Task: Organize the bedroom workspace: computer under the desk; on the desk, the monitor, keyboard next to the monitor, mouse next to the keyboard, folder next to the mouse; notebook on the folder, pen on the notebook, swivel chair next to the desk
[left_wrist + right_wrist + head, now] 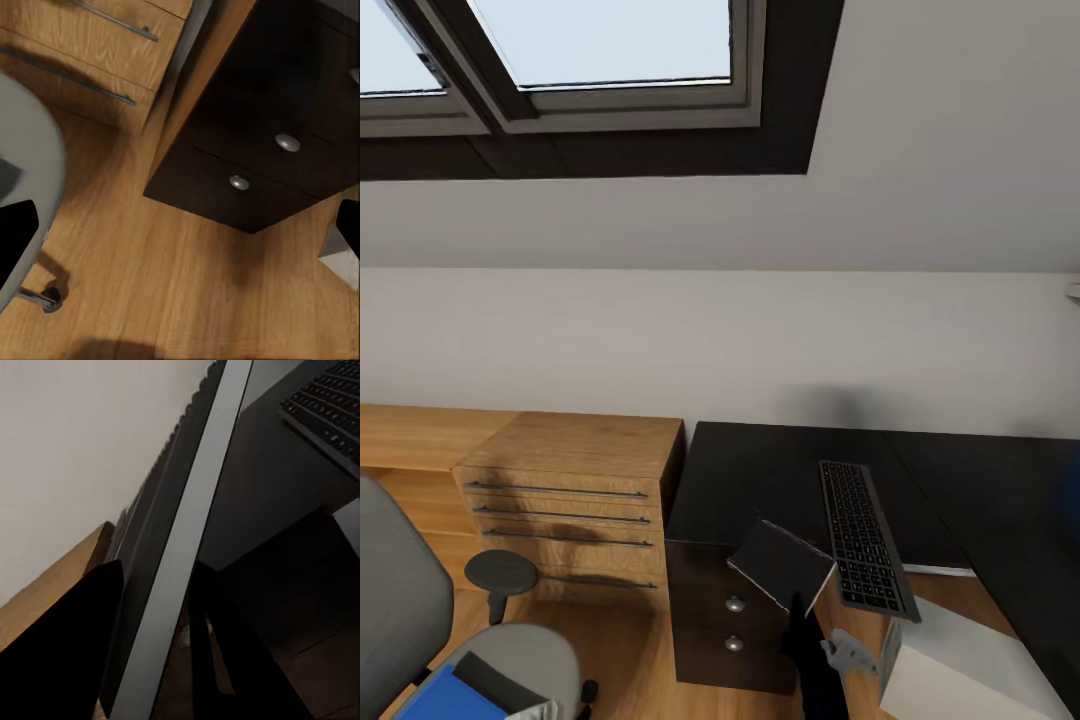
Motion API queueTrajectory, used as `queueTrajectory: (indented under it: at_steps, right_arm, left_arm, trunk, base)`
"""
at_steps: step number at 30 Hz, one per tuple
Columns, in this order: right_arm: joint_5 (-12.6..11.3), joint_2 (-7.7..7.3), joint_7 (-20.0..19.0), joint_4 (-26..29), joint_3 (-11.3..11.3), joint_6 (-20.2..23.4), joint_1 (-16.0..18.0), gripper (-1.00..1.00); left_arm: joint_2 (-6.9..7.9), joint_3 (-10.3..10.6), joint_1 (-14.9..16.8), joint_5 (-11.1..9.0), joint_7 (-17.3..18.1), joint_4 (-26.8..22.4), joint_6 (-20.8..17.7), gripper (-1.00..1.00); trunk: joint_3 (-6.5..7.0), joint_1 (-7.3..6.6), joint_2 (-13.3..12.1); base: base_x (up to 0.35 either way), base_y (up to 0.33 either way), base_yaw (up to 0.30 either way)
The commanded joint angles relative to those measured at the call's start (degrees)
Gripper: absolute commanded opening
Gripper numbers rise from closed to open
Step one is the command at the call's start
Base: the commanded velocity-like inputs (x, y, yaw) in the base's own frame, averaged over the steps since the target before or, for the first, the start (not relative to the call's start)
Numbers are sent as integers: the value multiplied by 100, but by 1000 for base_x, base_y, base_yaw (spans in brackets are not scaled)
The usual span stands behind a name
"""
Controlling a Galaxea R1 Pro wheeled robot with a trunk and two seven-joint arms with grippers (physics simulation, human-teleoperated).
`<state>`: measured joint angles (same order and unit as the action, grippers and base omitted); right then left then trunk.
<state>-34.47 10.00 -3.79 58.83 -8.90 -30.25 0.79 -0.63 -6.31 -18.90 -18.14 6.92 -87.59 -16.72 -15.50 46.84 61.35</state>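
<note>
R hand (798,604) is clamped on the folder (780,566). In the R wrist view its two dark fingers (67,645) sit either side of the folder's pale edge, pressed close to it. The folder stands up from the hand, tilted, over the front corner of the counter (760,480), above the drawer unit (730,625) w/ its round silver knobs. Can't tell if the folder touches the counter top.

Keyboard (865,540) lies on the counter just to the R of this hand and beyond it. Its near end juts past the counter's front edge. Computer (960,670) stands on the floor (187,292) to the hand's R and lower, partly under the counter.

L hand (184,232) is spread wide w/ nothing btwn the fingers. It points down at the floor, w/ the drawer unit just ahead and the wooden dresser (575,490) off to one side of that.

Swivel chair (400,600) is well to the L of both hands, apart from the counter. The blue notebook (450,696) lies on its seat, w/ a dark flat item beside it, too unclear to name.
</note>
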Motion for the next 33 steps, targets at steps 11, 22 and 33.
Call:
queueTrajectory:
  at_steps: [11,22,33]
  right_arm:
    - [-91,0,706,788,-719,479,150,-100]
    - [-637,0,776,997,-803,508,241,-100]
    - [-2534,0,712,971,-949,1396,259,-100]
  left_arm:
    - [-72,-2,77,-616,-450,-509,-286,100]
    - [-78,-33,87,-894,-583,-496,-264,100]
    - [-79,18,88,-887,-555,-479,-247,100]
  trunk:
    - [-6,1,5]
    - [-6,1,5]
    - [-6,1,5]
  base:
    - [0,0,0]
    - [0,0,0]
    - [77,50,0]
